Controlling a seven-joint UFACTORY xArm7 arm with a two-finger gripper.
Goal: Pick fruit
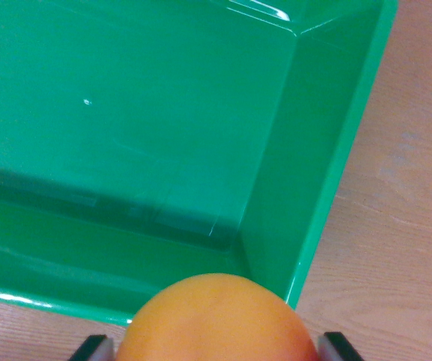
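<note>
Fingertips [95, 347] of your gripper [217, 350] sit tight against either side of the orange fruit [216, 320], clamped on it at the bottom edge of the wrist view. You see the fruit over the near corner of a green tray [328, 173], which rests on a wooden table [396, 226].

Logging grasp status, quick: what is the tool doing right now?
Tool: closed on the orange fruit, above the green tray's near corner.
</note>
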